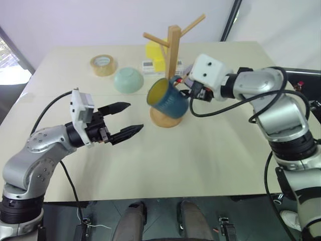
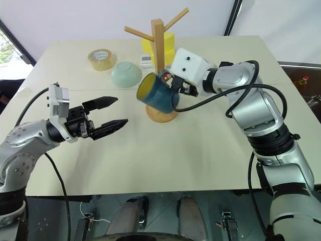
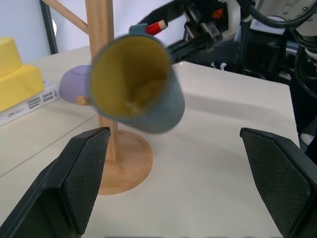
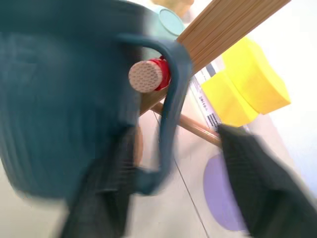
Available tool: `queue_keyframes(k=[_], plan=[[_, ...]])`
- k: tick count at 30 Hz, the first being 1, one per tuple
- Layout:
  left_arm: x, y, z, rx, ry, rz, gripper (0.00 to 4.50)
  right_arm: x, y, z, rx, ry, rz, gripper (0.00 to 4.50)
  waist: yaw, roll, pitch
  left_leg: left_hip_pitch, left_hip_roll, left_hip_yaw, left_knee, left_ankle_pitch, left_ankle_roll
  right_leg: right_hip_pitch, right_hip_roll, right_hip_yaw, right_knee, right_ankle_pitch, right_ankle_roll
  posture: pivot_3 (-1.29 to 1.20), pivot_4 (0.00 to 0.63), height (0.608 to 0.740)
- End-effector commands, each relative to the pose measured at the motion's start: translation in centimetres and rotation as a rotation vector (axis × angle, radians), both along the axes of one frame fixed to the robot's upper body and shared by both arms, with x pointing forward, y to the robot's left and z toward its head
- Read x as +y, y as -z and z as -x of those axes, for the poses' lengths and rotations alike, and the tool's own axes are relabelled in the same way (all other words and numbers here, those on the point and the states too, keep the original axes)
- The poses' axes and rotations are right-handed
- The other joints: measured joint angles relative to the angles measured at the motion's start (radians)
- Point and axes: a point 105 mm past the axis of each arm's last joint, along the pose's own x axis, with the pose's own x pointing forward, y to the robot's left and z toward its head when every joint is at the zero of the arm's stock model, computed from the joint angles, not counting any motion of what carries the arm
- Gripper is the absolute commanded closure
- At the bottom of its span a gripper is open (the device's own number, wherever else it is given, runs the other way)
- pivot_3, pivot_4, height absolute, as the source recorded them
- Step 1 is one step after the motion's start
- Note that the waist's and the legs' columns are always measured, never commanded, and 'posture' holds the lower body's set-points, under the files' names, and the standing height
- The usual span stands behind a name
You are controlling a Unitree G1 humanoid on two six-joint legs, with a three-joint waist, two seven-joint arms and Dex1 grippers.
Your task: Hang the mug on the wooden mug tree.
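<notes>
The teal-blue mug (image 1: 169,102) with its yellow inside hangs tilted on the wooden mug tree (image 1: 173,46), its mouth turned toward my left side. In the right wrist view its loop handle (image 4: 171,99) sits around a peg tipped with a red tag (image 4: 159,73). My right gripper (image 2: 174,86) is just behind the mug, open, with its fingers (image 4: 101,198) spread to either side of the handle and not pressing it. To the left of the mug my left gripper (image 1: 135,116) hovers over the table, open and holding nothing.
A tape roll (image 1: 103,65) and a mint-green bowl (image 1: 128,80) lie at the back left of the tree. Yellow blocks (image 1: 155,54) and a small white box (image 1: 149,67) sit behind it. A lilac bowl (image 3: 74,84) rests beside the post. Black cables hang from my right arm.
</notes>
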Motion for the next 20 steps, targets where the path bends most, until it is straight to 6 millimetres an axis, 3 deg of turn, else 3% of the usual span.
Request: queue_keyframes(k=[1, 6, 12, 16, 20], plan=[[0.8, -0.6, -0.2, -0.041, -0.05, 0.001, 0.0, -1.7, -2.4, 1.4, -0.056, -0.013, -0.074, 1.67, 0.003, 0.0, 0.0, 0.0, 0.0, 0.0, 0.0, 0.0, 0.0, 0.0, 0.0, 0.0, 0.0, 0.0, 0.0, 0.0, 0.15, 0.74], [2.6, 0.7, -1.8, -0.037, -0.206, -0.022, 0.0, -4.9, -1.2, 3.9, 0.008, -0.077, -0.236, 1.67, 0.006, -0.001, 0.0, 0.0, 0.0, 0.0, 0.0, 0.0, 0.0, 0.002, 0.0, -0.002, -0.001, 0.0, 0.0, 0.0, 0.15, 0.74], [5.5, 4.4, -3.4, -0.009, -0.412, -0.038, 0.0, -9.0, 3.9, 4.4, 0.111, 0.056, -0.549, 1.67, -0.003, 0.0, 0.0, 0.002, 0.0, 0.001, 0.001, 0.0, 0.0, 0.004, 0.001, -0.002, 0.001, 0.0, -0.001, 0.0, 0.15, 0.74], [7.2, 7.6, -4.0, 0.007, -0.541, -0.037, 0.0, -9.7, 8.3, 4.0, 0.11, 0.17, -0.68, 1.67, 0.0, -0.001, -0.001, 0.006, 0.0, 0.001, 0.0, 0.002, 0.0, 0.006, 0.002, -0.001, 0.002, 0.001, -0.002, 0.0, 0.15, 0.74], [7.6, 9.1, -3.8, 0.031, -0.574, -0.017, 0.0, -9.6, 10.2, 3.6, 0.103, 0.215, -0.75, 1.67, 0.0, 0.0, -0.001, 0.007, 0.0, 0.002, 0.0, 0.004, 0.0, 0.007, 0.001, 0.0, 0.002, 0.001, -0.002, 0.0, 0.15, 0.74]])
